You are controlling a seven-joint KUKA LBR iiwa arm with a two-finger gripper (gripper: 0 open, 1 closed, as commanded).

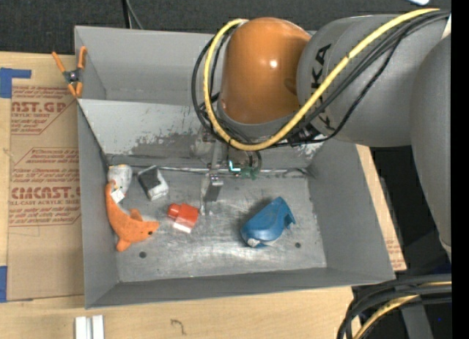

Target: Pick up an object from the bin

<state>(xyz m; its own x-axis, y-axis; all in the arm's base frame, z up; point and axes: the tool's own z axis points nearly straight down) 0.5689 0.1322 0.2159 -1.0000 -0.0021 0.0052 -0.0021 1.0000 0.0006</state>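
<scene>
Fingers (212, 197) closed, empty, red block (183, 215) just left, blue piece (265, 222) right

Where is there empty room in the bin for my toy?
Bare floor lies along the front wall of the bin, and between the red block and blue lump. The left side is crowded: orange fish, white piece, small dark box.

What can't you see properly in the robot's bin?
Camera view: the arm's orange dome cover hides the back middle of the grey metal bin.
Camera view: the small white lump by the left wall is too small to identify.
Camera view: the blue rounded plastic thing hides its own underside; its kind is unclear.
</scene>
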